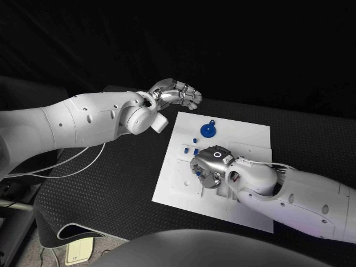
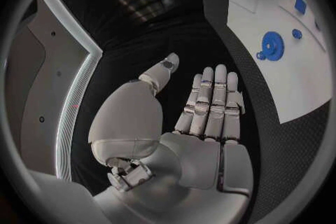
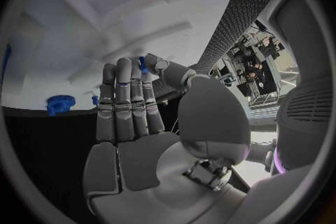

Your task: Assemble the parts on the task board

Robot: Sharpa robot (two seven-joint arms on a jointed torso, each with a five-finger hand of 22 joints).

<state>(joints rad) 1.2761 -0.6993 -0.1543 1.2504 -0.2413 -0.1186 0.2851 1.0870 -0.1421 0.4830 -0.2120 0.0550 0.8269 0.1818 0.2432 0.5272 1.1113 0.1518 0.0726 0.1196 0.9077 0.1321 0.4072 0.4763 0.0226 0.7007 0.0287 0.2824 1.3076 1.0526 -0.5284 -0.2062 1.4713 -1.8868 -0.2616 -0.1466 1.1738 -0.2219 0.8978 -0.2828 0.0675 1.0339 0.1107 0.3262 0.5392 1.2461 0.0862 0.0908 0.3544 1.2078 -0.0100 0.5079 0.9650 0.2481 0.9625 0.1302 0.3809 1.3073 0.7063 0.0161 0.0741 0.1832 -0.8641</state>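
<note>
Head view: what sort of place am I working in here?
Probably a robotics lab test bench: a white rectangular task board with small blue parts, including a blue gear, lies on a black textured table mat, with loose white cables beside the left arm.

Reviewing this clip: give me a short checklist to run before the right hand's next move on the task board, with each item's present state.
1. Right hand is over the task board: ok.
2. A small blue part sits pinched at the right hand's fingertips: ok in the right wrist view, though how firmly it is held cannot be told.
3. Slot under the right hand is free: cannot tell, the hand covers it.
4. Left hand is off the board, holding nothing: ok.
5. Blue gear lies apart from the right hand: ok.
6. Board lies flat on the black table: ok.
</note>
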